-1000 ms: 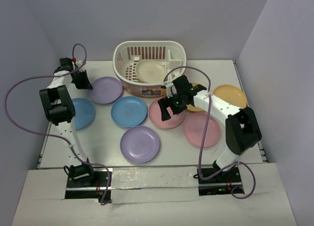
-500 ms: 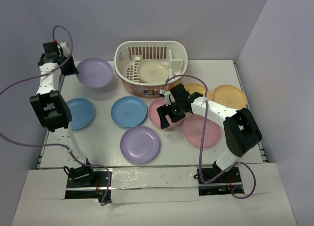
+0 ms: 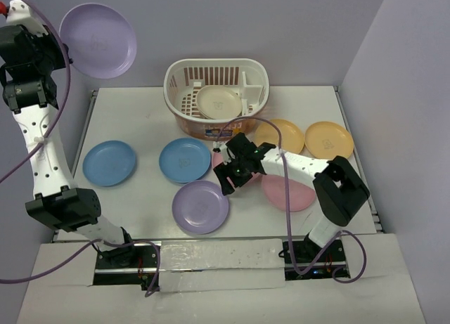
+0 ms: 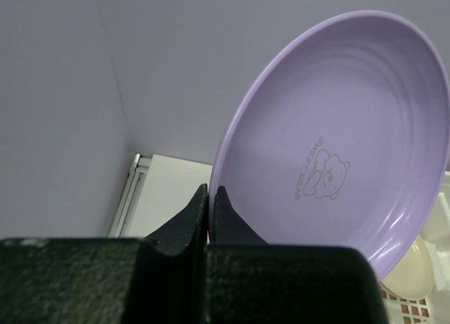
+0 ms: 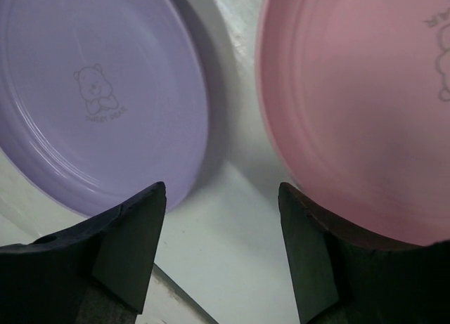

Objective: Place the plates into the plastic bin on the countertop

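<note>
Left wrist reveals left pincer (image 4: 209, 197) pinching the lilac plate (image 4: 337, 148); right pincer (image 5: 221, 201) gapes.

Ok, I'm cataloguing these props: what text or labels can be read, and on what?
"SWEET BEAR": by the bear drawing on the round lilac plastic plate in the left gripper.
Second lilac plastic plate, on the white table: printed caption, too blurred.
Round pink plastic plate: mark cut off.
Label on the cream-white slotted plastic basket: too small.

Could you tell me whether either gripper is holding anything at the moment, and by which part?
The left gripper pinches the lilac plate by its rim; the right gripper is open, holding nothing.
</note>
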You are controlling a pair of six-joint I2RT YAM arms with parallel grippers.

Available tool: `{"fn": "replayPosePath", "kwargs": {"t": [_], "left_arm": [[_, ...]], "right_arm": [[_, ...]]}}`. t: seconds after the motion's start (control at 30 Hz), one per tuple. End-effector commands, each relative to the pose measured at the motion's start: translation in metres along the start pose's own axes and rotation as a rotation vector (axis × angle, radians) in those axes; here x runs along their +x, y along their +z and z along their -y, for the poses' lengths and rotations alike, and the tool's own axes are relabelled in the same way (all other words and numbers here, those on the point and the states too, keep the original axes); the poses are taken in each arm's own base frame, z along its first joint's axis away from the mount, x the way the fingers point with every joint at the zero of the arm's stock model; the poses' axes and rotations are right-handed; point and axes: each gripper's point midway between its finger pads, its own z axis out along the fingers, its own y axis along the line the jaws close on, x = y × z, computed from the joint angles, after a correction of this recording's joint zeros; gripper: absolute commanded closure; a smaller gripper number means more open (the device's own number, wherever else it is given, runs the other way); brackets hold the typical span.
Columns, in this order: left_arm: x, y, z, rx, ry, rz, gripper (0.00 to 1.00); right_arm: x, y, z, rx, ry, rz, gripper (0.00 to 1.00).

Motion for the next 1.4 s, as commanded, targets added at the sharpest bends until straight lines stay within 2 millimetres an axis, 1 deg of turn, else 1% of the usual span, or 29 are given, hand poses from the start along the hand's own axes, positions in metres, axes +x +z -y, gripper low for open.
{"fn": "replayPosePath", "kwargs": {"t": [0.0, 0.2, 0.3, 0.4, 0.43, 0.47, 0.5, 0.53, 0.57, 0.6, 0.63, 0.67, 0.7, 0.73, 0.87, 0.93, 0.97, 1.0, 1.03, 1.07, 1.1, 1.17, 1.23, 1.3, 1.33, 1.37], "left_arm": [[0.015, 0.008, 0.006, 0.036, -0.060, -0.035, 1.00], [0.009, 0.000, 0.018, 0.071, -0.055, -0.010, 1.00], [0.007, 0.000, 0.023, 0.076, -0.043, -0.001, 1.00], [0.006, 0.003, 0.028, 0.085, -0.040, 0.002, 1.00], [0.007, 0.004, 0.030, 0.089, -0.041, 0.000, 1.00], [0.008, 0.005, 0.030, 0.087, -0.041, -0.001, 1.00], [0.008, 0.006, 0.031, 0.087, -0.042, -0.003, 1.00], [0.010, 0.007, 0.032, 0.089, -0.043, -0.006, 1.00], [0.012, 0.008, 0.034, 0.094, -0.042, -0.011, 1.00], [0.013, 0.009, 0.036, 0.098, -0.040, -0.014, 1.00], [0.014, 0.009, 0.037, 0.101, -0.040, -0.016, 1.00], [0.017, 0.011, 0.042, 0.113, -0.038, -0.022, 1.00], [0.019, 0.012, 0.044, 0.123, -0.037, -0.025, 1.00], [0.019, 0.014, 0.049, 0.139, -0.035, -0.028, 1.00], [0.031, 0.027, 0.088, 0.223, -0.014, -0.065, 1.00], [0.041, 0.038, 0.116, 0.259, 0.006, -0.089, 1.00], [0.048, 0.045, 0.135, 0.279, 0.015, -0.099, 1.00], [0.052, 0.047, 0.146, 0.289, 0.022, -0.103, 1.00], [0.063, 0.060, 0.164, 0.304, 0.024, -0.118, 1.00], [0.070, 0.066, 0.175, 0.316, 0.023, -0.125, 1.00], [0.077, 0.072, 0.184, 0.324, 0.012, -0.136, 1.00], [0.106, 0.094, 0.209, 0.343, -0.004, -0.172, 1.00], [0.125, 0.110, 0.222, 0.329, -0.012, -0.180, 1.00], [0.150, 0.125, 0.243, 0.330, -0.005, -0.195, 1.00], [0.149, 0.128, 0.242, 0.312, -0.005, -0.184, 1.00], [0.162, 0.133, 0.252, 0.298, 0.006, -0.191, 1.00]], "right_arm": [[-0.006, 0.014, 0.000, 0.040, -0.001, -0.005, 0.31], [0.000, 0.034, -0.004, 0.041, -0.004, -0.071, 0.39], [0.001, 0.038, -0.011, 0.030, -0.022, -0.080, 0.42], [0.003, 0.044, -0.022, -0.002, -0.035, -0.101, 0.50], [0.003, 0.045, -0.025, -0.010, -0.040, -0.106, 0.54], [0.003, 0.046, -0.027, -0.016, -0.042, -0.110, 0.60], [0.004, 0.046, -0.027, -0.019, -0.043, -0.113, 0.61], [0.003, 0.046, -0.028, -0.023, -0.044, -0.114, 0.65], [0.005, 0.045, -0.029, -0.029, -0.046, -0.121, 0.80], [0.004, 0.043, -0.029, -0.030, -0.053, -0.119, 0.87], [0.004, 0.041, -0.030, -0.031, -0.055, -0.114, 0.93], [0.000, 0.033, -0.033, -0.040, -0.070, -0.096, 0.98], [0.000, 0.029, -0.035, -0.046, -0.076, -0.094, 1.00], [0.002, 0.023, -0.037, -0.052, -0.081, -0.089, 1.00], [-0.011, -0.015, -0.040, -0.080, -0.115, 0.007, 1.00], [-0.026, -0.042, -0.037, -0.096, -0.113, 0.087, 1.00], [-0.035, -0.058, -0.037, -0.104, -0.115, 0.136, 1.00], [-0.040, -0.065, -0.032, -0.103, -0.101, 0.157, 1.00], [-0.053, -0.087, -0.029, -0.097, -0.097, 0.229, 1.00], [-0.058, -0.098, -0.024, -0.086, -0.086, 0.265, 1.00], [-0.068, -0.112, -0.013, -0.061, -0.069, 0.311, 1.00], [-0.086, -0.145, 0.002, -0.008, -0.047, 0.415, 1.00], [-0.105, -0.173, 0.022, 0.053, -0.011, 0.500, 1.00], [-0.116, -0.195, 0.053, 0.137, 0.046, 0.564, 1.00], [-0.121, -0.206, 0.064, 0.173, 0.067, 0.593, 1.00], [-0.128, -0.219, 0.080, 0.218, 0.100, 0.630, 1.00]]}}
